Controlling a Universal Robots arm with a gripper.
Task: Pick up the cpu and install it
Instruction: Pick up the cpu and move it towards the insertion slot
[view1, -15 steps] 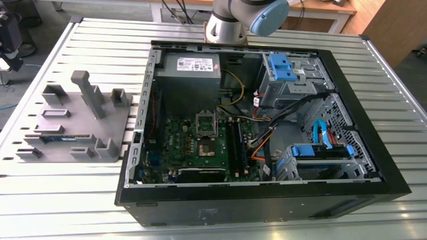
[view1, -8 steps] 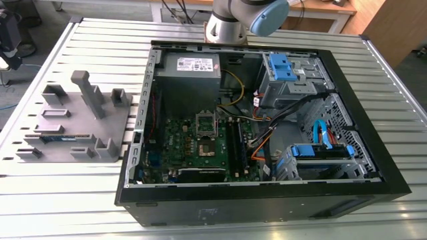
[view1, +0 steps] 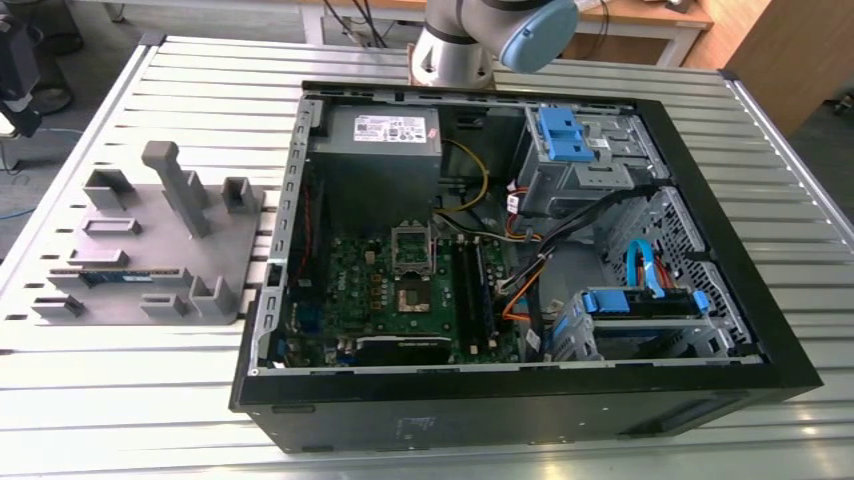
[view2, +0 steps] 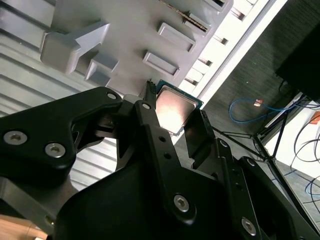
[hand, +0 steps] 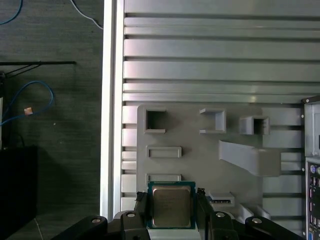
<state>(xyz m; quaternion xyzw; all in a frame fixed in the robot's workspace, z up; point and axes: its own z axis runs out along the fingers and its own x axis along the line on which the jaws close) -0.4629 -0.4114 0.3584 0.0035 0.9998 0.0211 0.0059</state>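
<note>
Squarely, my jaws clamp the cpu (hand: 171, 205) by two opposite edges. In the exterior view, the motherboard socket (view1: 411, 285) lies three o'clock of the fixture (view1: 147, 250).

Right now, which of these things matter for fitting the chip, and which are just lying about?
For the job: the cpu, gripped in the hand; the open computer case; its green motherboard.

Just lying about: the grey holder tray; the green stick lying in it; the grey power supply box.
</note>
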